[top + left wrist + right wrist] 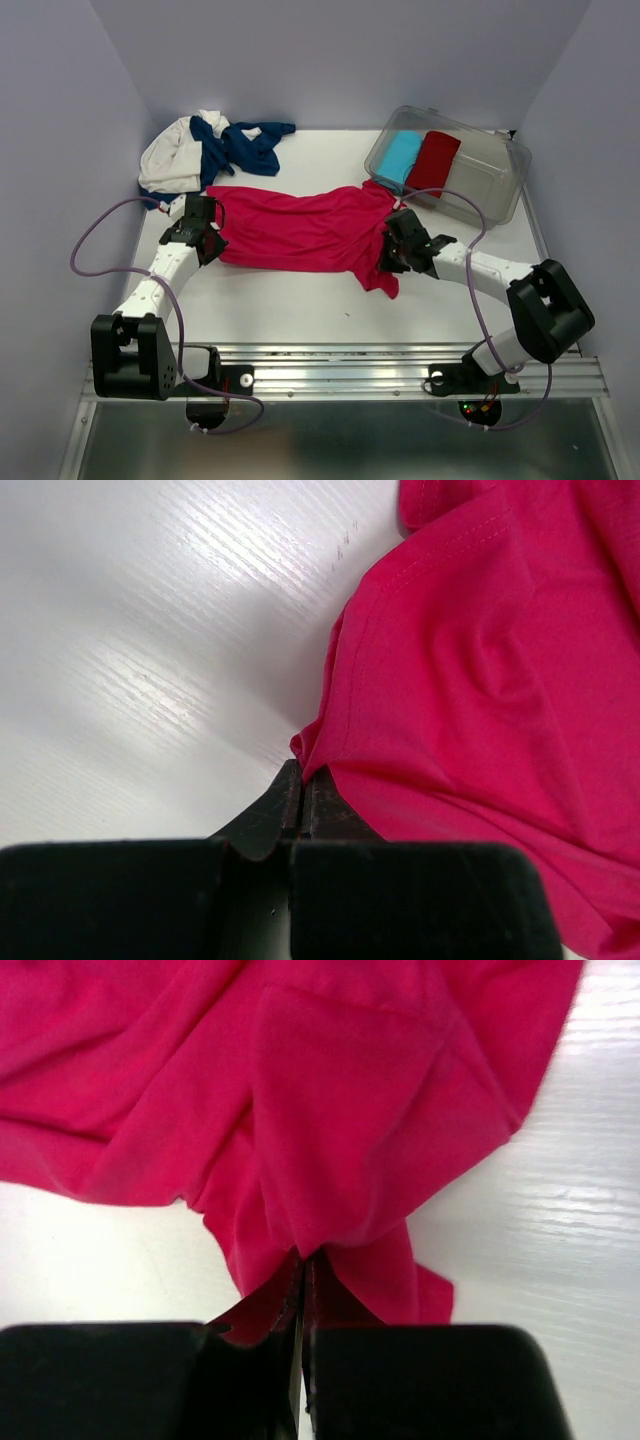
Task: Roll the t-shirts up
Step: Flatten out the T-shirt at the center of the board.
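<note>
left jaws pinched shut on pink-red t-shirt (300,232) edge | right jaws clamped on its opposite end (fabric bunched there) | shirt on worktop (300,305)

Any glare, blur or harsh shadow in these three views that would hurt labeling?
Top external: even light, soft shadows, pink t-shirt sharp. Left wrist: streaky glare on the white table, left gripper a dark, detail-poor mass. Right wrist: shirt folds slightly soft, mild sheen on the table at right, right gripper equally dark.
</note>
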{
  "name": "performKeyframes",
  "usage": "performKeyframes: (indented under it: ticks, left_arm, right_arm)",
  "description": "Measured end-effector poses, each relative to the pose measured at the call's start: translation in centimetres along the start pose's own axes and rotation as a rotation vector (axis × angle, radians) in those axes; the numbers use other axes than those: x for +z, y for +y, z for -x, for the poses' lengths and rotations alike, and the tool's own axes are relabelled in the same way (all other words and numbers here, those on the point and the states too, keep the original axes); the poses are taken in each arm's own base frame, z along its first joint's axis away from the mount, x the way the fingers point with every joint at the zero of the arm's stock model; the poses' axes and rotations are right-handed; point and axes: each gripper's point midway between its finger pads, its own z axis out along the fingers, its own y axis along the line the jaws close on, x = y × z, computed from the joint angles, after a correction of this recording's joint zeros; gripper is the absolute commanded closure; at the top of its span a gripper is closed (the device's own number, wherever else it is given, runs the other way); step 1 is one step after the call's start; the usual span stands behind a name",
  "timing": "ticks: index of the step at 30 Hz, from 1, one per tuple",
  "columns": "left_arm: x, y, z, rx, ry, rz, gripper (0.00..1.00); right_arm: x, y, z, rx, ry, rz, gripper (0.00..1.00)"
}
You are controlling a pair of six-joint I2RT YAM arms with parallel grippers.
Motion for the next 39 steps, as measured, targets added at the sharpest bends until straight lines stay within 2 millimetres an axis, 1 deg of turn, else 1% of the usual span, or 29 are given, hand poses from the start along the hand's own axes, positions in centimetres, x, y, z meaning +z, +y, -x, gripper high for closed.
performKeyframes:
  ticks: [4, 6, 7, 10, 12, 13, 14, 15, 16, 18, 20, 21, 23, 25, 29, 30, 32, 33, 36, 38, 39]
  left_arm:
    - [0.0, 0.1, 0.1, 0.006, -0.004, 0.005, 1.0]
    - [0.0, 0.3, 0.2, 0.009, -0.012, 0.014, 1.0]
    - [0.0, 0.5, 0.3, 0.011, -0.015, 0.019, 1.0]
    - [-0.1, 0.9, 0.7, 0.013, -0.028, 0.038, 1.0]
    - [-0.2, 1.0, 1.1, 0.012, -0.036, 0.044, 1.0]
    - [-0.2, 1.1, 1.2, 0.01, -0.04, 0.045, 1.0]
    - [-0.2, 1.2, 1.3, 0.01, -0.043, 0.047, 1.0]
    - [-0.2, 1.2, 1.3, 0.011, -0.044, 0.048, 1.0]
    - [-0.2, 1.2, 1.3, 0.011, -0.044, 0.05, 1.0]
    - [-0.2, 1.3, 1.4, 0.012, -0.044, 0.051, 1.0]
    - [-0.2, 1.3, 1.4, 0.013, -0.044, 0.05, 1.0]
    - [-0.2, 1.3, 1.4, 0.014, -0.043, 0.05, 1.0]
    - [-0.2, 1.3, 1.4, 0.015, -0.043, 0.05, 1.0]
    - [-0.2, 1.3, 1.4, 0.017, -0.041, 0.048, 1.0]
    - [-0.2, 1.2, 1.3, 0.018, -0.039, 0.045, 1.0]
    - [-0.2, 1.2, 1.3, 0.018, -0.039, 0.044, 1.0]
    - [-0.2, 1.2, 1.3, 0.018, -0.039, 0.044, 1.0]
    - [-0.2, 1.2, 1.3, 0.018, -0.039, 0.044, 1.0]
    - [-0.2, 1.2, 1.3, 0.018, -0.039, 0.044, 1.0]
    - [-0.2, 1.2, 1.3, 0.018, -0.039, 0.044, 1.0]
    - [-0.2, 1.2, 1.3, 0.018, -0.04, 0.044, 1.0]
  right_arm:
    - [-0.4, -1.2, 1.5, 0.019, -0.051, -0.036, 0.99]
    - [-1.3, -2.5, 3.4, 0.047, -0.103, -0.055, 0.99]
    - [-2.0, -3.6, 4.8, 0.071, -0.146, -0.068, 0.99]
    - [-3.1, -5.8, 6.9, 0.095, -0.205, -0.103, 0.99]
    - [-3.1, -6.6, 7.1, 0.089, -0.202, -0.127, 0.94]
    - [-2.8, -7.2, 6.9, 0.079, -0.186, -0.146, 0.91]
    - [-2.6, -7.5, 6.7, 0.073, -0.176, -0.16, 0.85]
    - [-2.2, -7.9, 6.4, 0.069, -0.159, -0.174, 0.73]
    - [-1.7, -8.4, 5.8, 0.063, -0.132, -0.193, 0.71]
    - [-1.3, -9.3, 5.2, 0.063, -0.103, -0.221, 0.57]
    - [-1.3, -10.2, 4.9, 0.075, -0.086, -0.249, 0.55]
    - [-1.3, -10.5, 4.9, 0.077, -0.083, -0.258, 0.5]
    - [-1.5, -10.7, 5.0, 0.079, -0.086, -0.262, 0.42]
    - [-1.9, -10.6, 5.1, 0.082, -0.093, -0.256, 0.41]
    - [-3.8, -9.5, 5.9, 0.084, -0.143, -0.204, 0.46]
    - [-4.2, -9.2, 6.0, 0.088, -0.153, -0.182, 0.49]
    - [-5.0, -8.5, 5.6, 0.093, -0.162, -0.138, 0.51]
    - [-5.1, -8.0, 5.1, 0.097, -0.153, -0.108, 0.53]
    - [-4.7, -6.9, 3.1, 0.086, -0.102, -0.073, 0.52]
    - [-4.2, -5.3, 1.5, 0.054, -0.053, -0.041, 0.51]
    - [-3.8, -4.1, 0.5, 0.017, -0.029, -0.021, 0.5]
